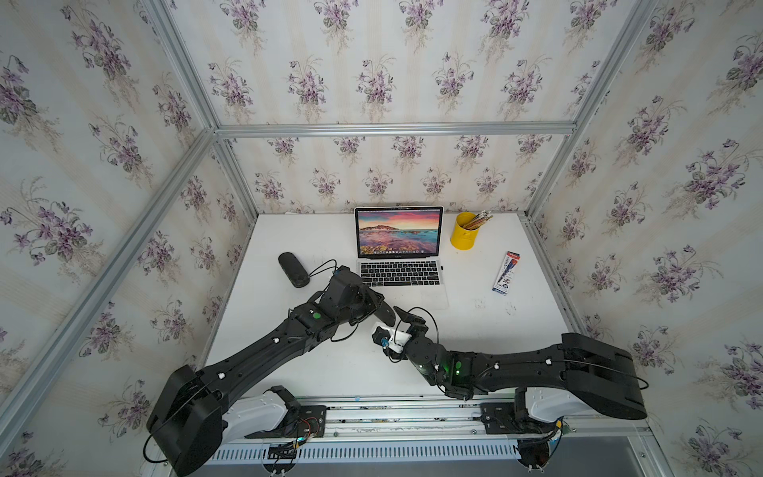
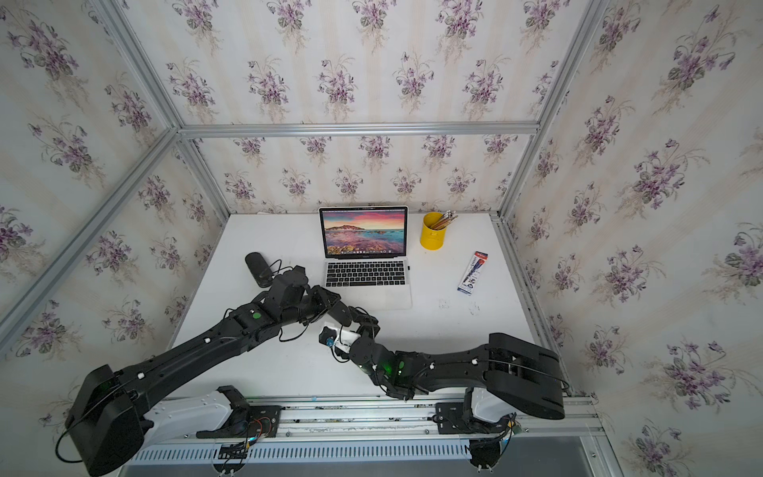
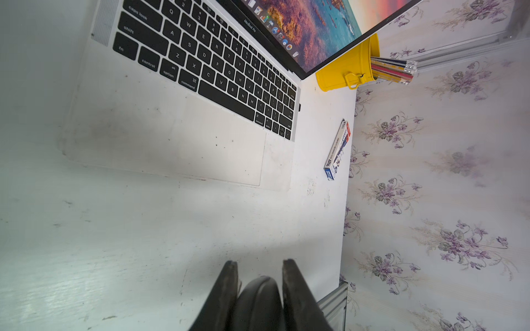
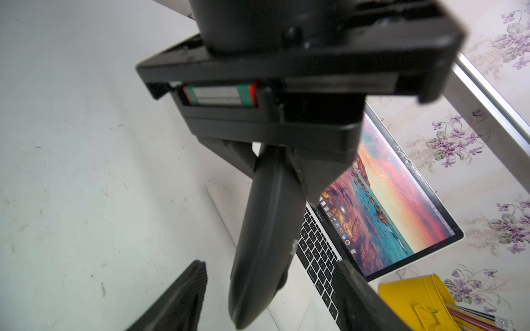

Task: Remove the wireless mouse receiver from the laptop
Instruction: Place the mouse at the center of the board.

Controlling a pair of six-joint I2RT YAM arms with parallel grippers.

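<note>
The left gripper (image 3: pixel 259 265) is clamped on the black mouse (image 3: pixel 258 298) in front of the laptop (image 1: pixel 398 272). The right gripper (image 4: pixel 271 266) is open, its jaws straddling the mouse with gaps on both sides. The wireless mouse receiver (image 1: pixel 441 268) protrudes from the laptop's right edge.

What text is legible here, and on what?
"MacBook Pro": bezel under the laptop screen.
"caps lock", "shift", "fn", "control", "option", "command": keyboard keys.
"Q", "W", "A", "S", "Z", "X", "C": letter keys, same keyboard.
Blue-and-white box: printed, but too small and blurred to read.
</note>
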